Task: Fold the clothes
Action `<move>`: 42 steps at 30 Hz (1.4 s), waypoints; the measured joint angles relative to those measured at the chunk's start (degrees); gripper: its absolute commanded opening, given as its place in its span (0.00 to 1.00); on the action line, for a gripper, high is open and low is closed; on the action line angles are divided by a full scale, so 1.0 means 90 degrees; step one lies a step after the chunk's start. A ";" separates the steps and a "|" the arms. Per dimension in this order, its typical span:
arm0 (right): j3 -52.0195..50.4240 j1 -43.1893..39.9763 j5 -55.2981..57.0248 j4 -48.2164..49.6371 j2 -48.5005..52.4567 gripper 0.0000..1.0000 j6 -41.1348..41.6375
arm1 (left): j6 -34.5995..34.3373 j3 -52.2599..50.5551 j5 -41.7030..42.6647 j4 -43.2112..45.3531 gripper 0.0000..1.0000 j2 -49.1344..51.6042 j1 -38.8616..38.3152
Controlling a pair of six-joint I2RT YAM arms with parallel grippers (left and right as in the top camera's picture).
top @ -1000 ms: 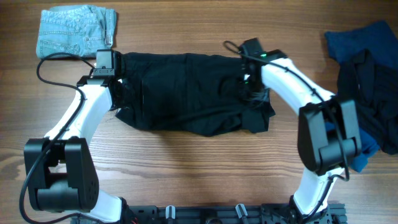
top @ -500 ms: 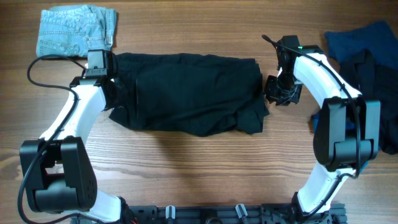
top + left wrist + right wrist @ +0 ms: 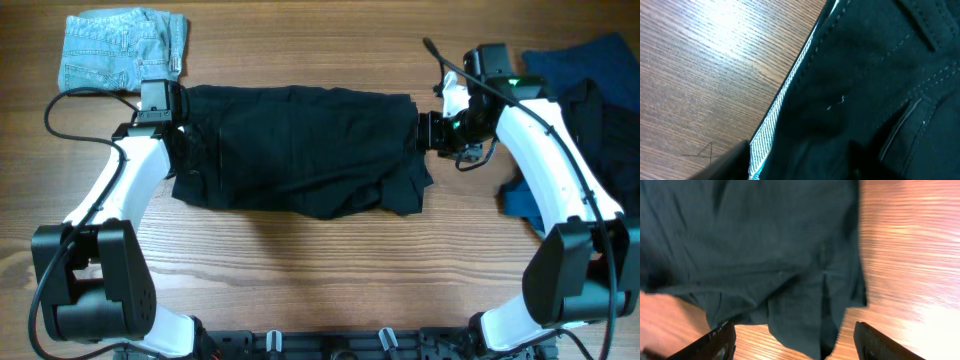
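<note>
As the overhead view shows, the black garment point(image 3: 300, 150) lies spread flat across the centre of the frame. It is a broad, roughly rectangular shape with a fairly straight upper edge and a bunched, uneven lower edge, and it is layered at its lower right corner. The cloth is matt and finely woven. The left wrist view shows rows of light topstitching and a narrow pale woven band point(image 3: 785, 105) along one edge. The wooden table point(image 3: 320, 280) has a straight reddish-brown grain, with a faint triangular mark point(image 3: 702, 150) at the lower left of the left wrist view.

The left gripper point(image 3: 176, 128) sits at the garment's left edge. Its fingers show only as dark blurs against black cloth, but it is spread, not pinching. The right gripper point(image 3: 428, 132) is just beside the garment's right edge. In the right wrist view its black fingers point(image 3: 720, 342) stand wide apart at the bottom corners, clamping nothing.

Folded light-blue denim point(image 3: 122, 48) with visible seams lies at the upper left. A crumpled pile of dark clothing point(image 3: 585, 90), blue and black, occupies the right edge.
</note>
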 measured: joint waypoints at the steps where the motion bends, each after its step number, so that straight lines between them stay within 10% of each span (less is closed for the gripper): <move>1: -0.0168 0.0000 -0.0112 0.0172 0.0039 0.77 -0.0051 | -0.0019 0.0000 0.0002 -0.0002 1.00 0.0000 0.0000; 16: -0.1919 0.0000 -0.0967 0.1982 0.0357 0.74 -0.0070 | -0.0017 0.0000 0.0002 0.0044 1.00 0.0000 0.0000; 25: -0.2033 0.0000 -0.1525 0.2225 0.0556 0.04 0.0068 | -0.0019 0.0000 0.0002 0.0051 1.00 0.0000 0.0000; 42: -0.2030 0.0000 -0.0498 0.1974 0.0306 0.04 0.1112 | -0.0019 0.0000 0.0002 0.0068 1.00 0.0000 0.0000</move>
